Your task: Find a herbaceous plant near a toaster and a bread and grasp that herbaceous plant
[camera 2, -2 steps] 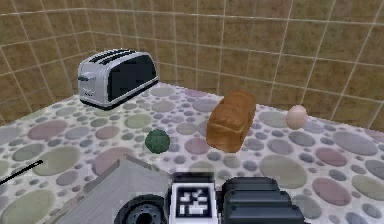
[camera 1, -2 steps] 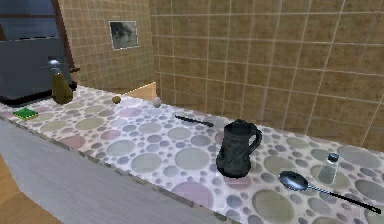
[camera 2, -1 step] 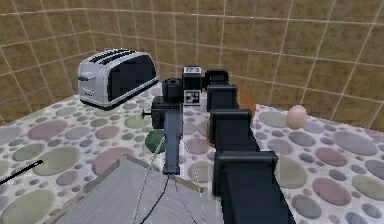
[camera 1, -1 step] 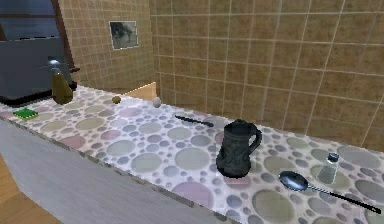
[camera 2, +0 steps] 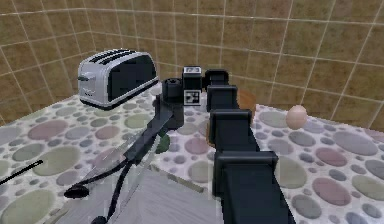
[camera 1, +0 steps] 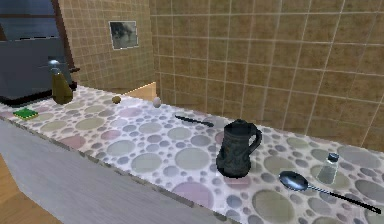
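Note:
A chrome toaster [camera 2: 115,78] stands on the pebble-patterned counter [camera 2: 330,165] near the tiled wall in the arm side view. My arm [camera 2: 245,170] rises from the bottom edge, with two white marker squares [camera 2: 194,76] at its far end. The gripper [camera 2: 128,168] sits left of them, its thin fingers slanting down-left over the counter. A small dark green blob [camera 2: 160,143] lies just beside the gripper's body. I cannot tell whether the gripper holds anything. A pale tan rounded thing [camera 2: 297,116] and an orange bit [camera 2: 246,100] lie right of the arm.
In the forward view, the counter [camera 1: 150,135] carries a dark mug [camera 1: 238,148], a ladle [camera 1: 300,182], a shaker [camera 1: 332,165], a knife [camera 1: 195,120], a bottle [camera 1: 60,82] and a green pad [camera 1: 25,113]. A dark appliance [camera 1: 30,60] stands at the left.

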{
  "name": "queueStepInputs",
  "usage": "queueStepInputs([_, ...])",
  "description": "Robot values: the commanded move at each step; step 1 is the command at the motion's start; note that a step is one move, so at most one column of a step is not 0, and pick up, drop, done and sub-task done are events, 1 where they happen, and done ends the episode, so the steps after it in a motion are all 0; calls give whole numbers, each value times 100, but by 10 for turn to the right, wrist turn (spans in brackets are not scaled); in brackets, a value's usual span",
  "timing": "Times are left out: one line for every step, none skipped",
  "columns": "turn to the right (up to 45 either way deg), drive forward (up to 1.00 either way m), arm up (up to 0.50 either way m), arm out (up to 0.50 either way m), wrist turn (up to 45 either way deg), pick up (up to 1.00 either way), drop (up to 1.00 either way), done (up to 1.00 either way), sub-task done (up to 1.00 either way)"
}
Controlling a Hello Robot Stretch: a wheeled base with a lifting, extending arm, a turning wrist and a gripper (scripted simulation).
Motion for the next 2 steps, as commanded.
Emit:
queueStepInputs([0,0,0,0,450,0,0,0,0])
queueStepInputs([0,0,0,0,450,0,0,0,0])
